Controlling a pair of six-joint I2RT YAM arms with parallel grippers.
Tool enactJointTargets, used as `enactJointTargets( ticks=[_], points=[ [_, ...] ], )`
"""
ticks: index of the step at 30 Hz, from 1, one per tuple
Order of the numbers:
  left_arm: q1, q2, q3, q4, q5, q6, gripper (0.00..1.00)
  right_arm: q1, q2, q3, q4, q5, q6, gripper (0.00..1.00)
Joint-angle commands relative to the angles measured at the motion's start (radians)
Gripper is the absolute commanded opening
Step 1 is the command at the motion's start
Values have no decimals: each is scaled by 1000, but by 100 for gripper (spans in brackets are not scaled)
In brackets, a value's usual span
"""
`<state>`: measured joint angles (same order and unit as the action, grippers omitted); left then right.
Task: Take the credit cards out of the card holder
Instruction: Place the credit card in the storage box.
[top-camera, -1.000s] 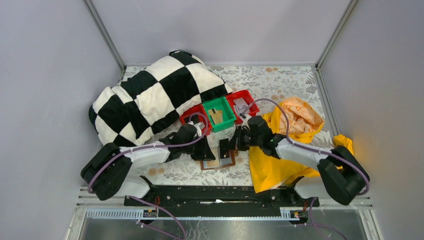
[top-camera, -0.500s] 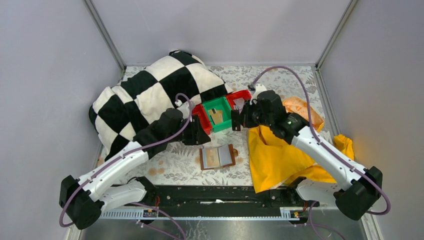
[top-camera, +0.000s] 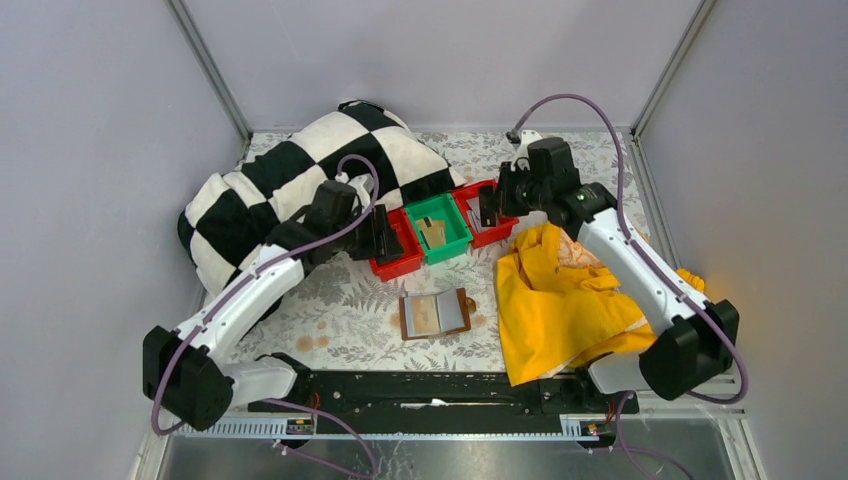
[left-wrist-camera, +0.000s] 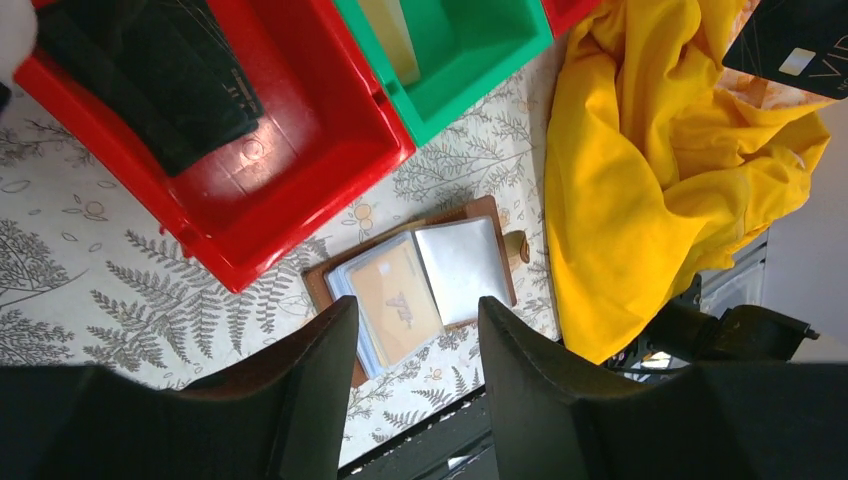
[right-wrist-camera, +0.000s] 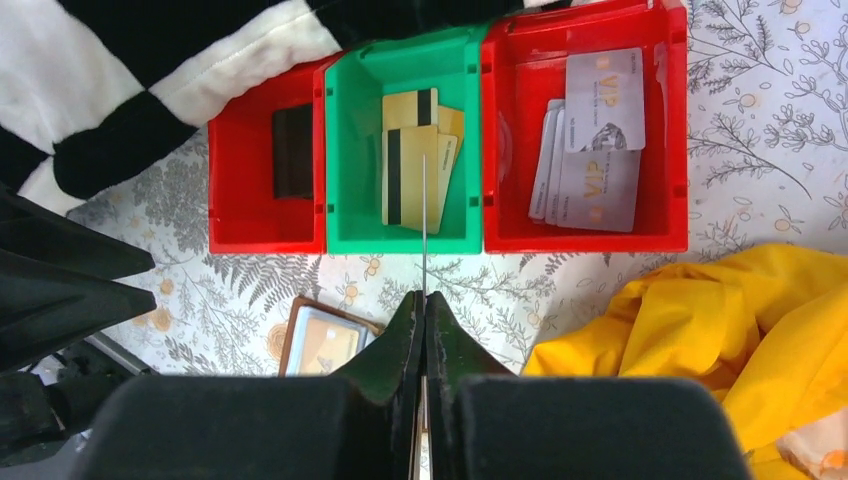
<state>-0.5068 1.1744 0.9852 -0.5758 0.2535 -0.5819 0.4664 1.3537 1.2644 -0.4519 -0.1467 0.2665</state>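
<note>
Near the front of the fern-print surface (top-camera: 340, 322), the card holder (top-camera: 436, 314) lies open, with a tan card (left-wrist-camera: 395, 300) inside. Grey walls (top-camera: 100, 120) stand around. My right end effector (right-wrist-camera: 423, 300) pinches a thin card (right-wrist-camera: 423, 200), seen edge-on over the green bin (right-wrist-camera: 352, 170). Both my wrist views show a dark card (left-wrist-camera: 790, 40). My left end effector (left-wrist-camera: 412, 340) is partly open. Both arms have moved farther back since a moment ago.

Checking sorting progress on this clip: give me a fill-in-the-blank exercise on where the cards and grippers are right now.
1. The bin holding the gold cards is coloured ___.
2. The card holder lies ___ on the table.
3. The right gripper is shut on a thin ___, seen edge-on.
4. The left gripper, fingers apart, holds ___.
Missing words: green; open; card; nothing.
</note>
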Motion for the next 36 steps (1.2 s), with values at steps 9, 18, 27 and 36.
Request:
enactJointTargets(
  ticks=[9,18,27,36],
  points=[
    [213,93,294,-167,108,80,53,17,323,259,94,-365,133,0],
    [346,35,318,-187,118,113,54,156,611,422,192,-373,222,0],
    [349,-5,304,-176,107,132,56,209,805,568,168,-398,239,0],
    [349,-9,276,-168,161,134,57,229,872,559,176,-403,246,0]
  ],
)
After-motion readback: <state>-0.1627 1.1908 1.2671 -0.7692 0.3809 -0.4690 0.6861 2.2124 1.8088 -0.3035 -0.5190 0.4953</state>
